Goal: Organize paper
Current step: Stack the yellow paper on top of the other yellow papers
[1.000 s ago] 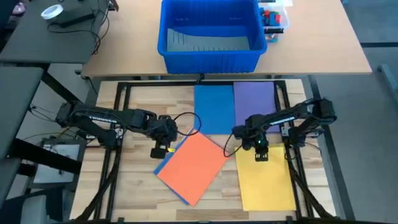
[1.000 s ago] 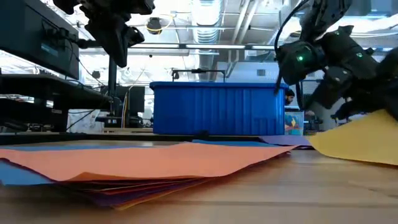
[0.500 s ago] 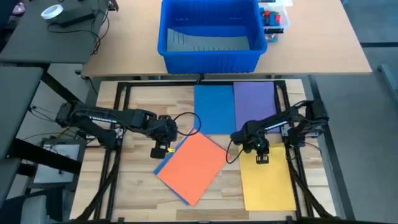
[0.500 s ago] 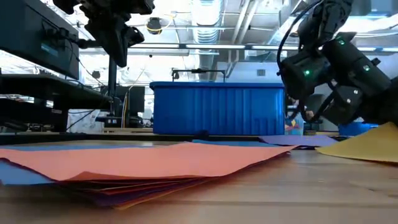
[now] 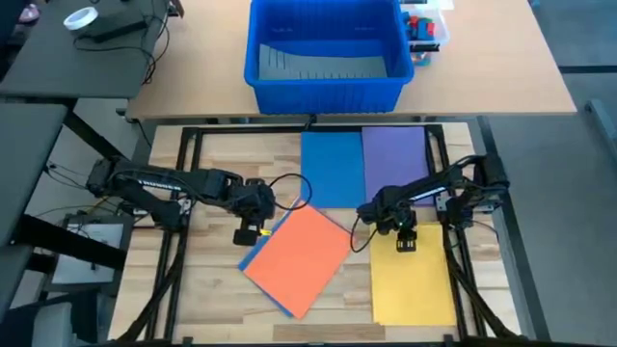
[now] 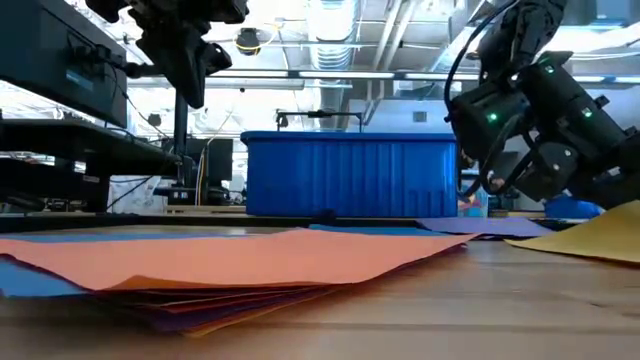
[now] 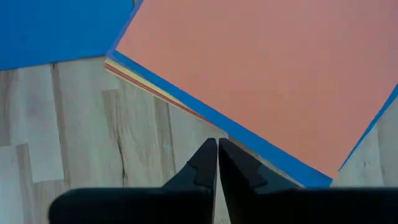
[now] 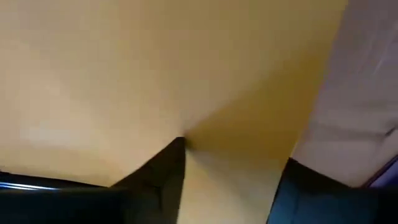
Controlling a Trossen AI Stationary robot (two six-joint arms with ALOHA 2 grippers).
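Lower now, the yellow paper [image 5: 415,281] lies nearly flat on the table [image 5: 217,289], right gripper [image 5: 398,227] jaws open at its edge; left gripper [image 5: 253,220] jaws closed, empty.

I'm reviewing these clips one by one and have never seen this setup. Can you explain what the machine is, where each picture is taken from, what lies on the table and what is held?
Two dark robot arms work at a wooden table. One picture looks straight down, one looks level across the tabletop, and one comes from each wrist.

A blue sheet and a purple sheet lie side by side. An orange sheet tops a skewed stack.

The right gripper is at the far edge of the yellow sheet, with one finger pressed to the paper; a firm grip is not clear. The left gripper, shut and empty, hovers beside the stack. A blue bin stands on the table behind.
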